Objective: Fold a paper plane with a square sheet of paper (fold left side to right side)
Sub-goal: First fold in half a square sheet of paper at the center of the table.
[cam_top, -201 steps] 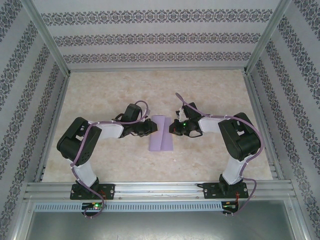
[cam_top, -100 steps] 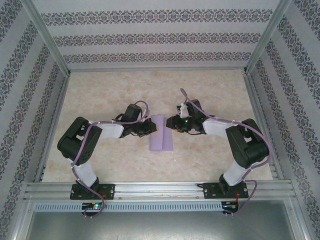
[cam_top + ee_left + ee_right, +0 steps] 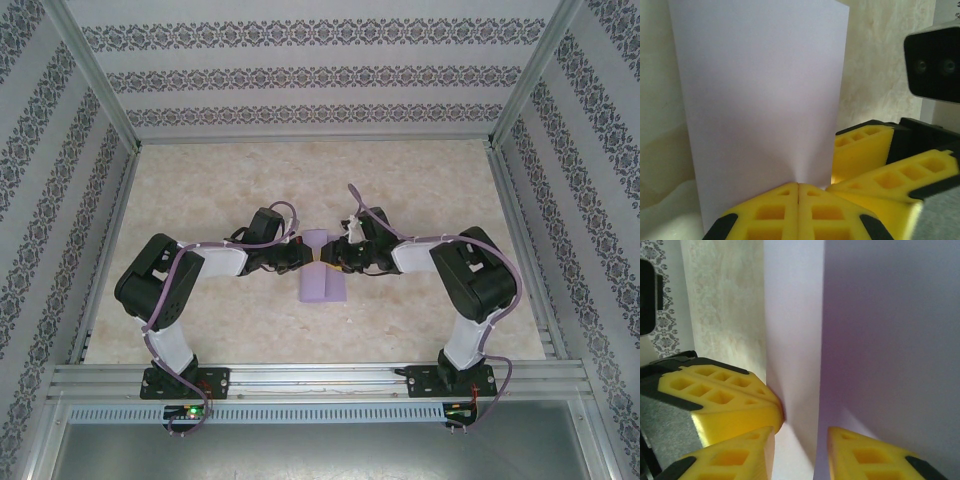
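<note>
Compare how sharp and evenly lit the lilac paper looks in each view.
Top external: lilac paper small but sharp, evenly lit, no glare. Left wrist: paper bright and flat-lit, the left gripper's yellow jaws slightly soft up close. Right wrist: the paper's right part reads darker purple, shaded, beside a paler strip.

Marbled table (image 3: pixel 200 190), patterned walls (image 3: pixel 320 75)

The square sheet of paper (image 3: pixel 765 90) is thin lilac paper, plain, matt and smooth. The yellow finger pads (image 3: pixel 775 212) look like soft, matt foam or rubber, moulded with square pockets and backed by black plastic. The table (image 3: pixel 200 190) has a smooth, marbled beige top with a faint sheen. The frame rails (image 3: pixel 320 378) are bare brushed aluminium. The arm shells (image 3: pixel 225 262) are smooth white and black plastic.
</note>
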Tool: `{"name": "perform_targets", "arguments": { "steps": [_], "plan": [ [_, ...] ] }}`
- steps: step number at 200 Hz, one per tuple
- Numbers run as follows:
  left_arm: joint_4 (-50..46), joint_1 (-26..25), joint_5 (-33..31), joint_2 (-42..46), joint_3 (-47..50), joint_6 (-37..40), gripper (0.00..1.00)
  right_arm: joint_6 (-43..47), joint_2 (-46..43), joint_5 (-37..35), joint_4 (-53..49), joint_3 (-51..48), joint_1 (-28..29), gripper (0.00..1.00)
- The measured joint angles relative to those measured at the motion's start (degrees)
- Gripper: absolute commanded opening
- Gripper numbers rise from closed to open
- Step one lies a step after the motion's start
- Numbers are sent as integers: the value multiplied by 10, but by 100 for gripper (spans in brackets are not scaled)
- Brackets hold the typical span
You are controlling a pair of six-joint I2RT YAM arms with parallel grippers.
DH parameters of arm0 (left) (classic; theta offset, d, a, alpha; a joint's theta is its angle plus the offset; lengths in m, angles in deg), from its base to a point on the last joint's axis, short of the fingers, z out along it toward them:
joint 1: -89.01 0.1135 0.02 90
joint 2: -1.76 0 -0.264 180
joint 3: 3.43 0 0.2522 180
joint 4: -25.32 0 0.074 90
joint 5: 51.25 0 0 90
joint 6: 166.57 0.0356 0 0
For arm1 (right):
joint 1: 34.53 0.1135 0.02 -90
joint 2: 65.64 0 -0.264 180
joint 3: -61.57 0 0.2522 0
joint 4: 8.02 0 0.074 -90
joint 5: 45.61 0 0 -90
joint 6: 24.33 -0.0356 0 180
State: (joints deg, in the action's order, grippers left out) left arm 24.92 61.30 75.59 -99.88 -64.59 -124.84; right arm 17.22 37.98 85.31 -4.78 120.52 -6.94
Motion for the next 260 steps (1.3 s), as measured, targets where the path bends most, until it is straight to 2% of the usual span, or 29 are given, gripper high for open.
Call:
{"name": "perform_targets", "arguments": {
  "steps": [33,49,65,94,142,193,230,260],
  "plan": [
    [0,0,0,0,-3,0,8,-8,1,1,9,0,0,5],
    [-3,0,-3,5,-3,3,14,-9,1,-1,8,0,0,3],
    [-16,0,-15,23,-3,16,28,-6,1,-8,5,0,0,2],
    [-55,0,-45,76,-5,39,45,10,-3,-32,-25,1,0,2],
    [-118,0,-85,93,-17,77,52,44,-23,-76,-87,6,0,3],
    [-139,-3,-82,33,-47,85,55,71,-29,-107,-131,19,0,3],
    [-143,-18,-75,-2,-76,88,55,82,-29,-117,-149,21,0,4],
    [-146,-23,-74,-19,-85,89,49,84,-29,-121,-156,21,0,5]
  ]
}}
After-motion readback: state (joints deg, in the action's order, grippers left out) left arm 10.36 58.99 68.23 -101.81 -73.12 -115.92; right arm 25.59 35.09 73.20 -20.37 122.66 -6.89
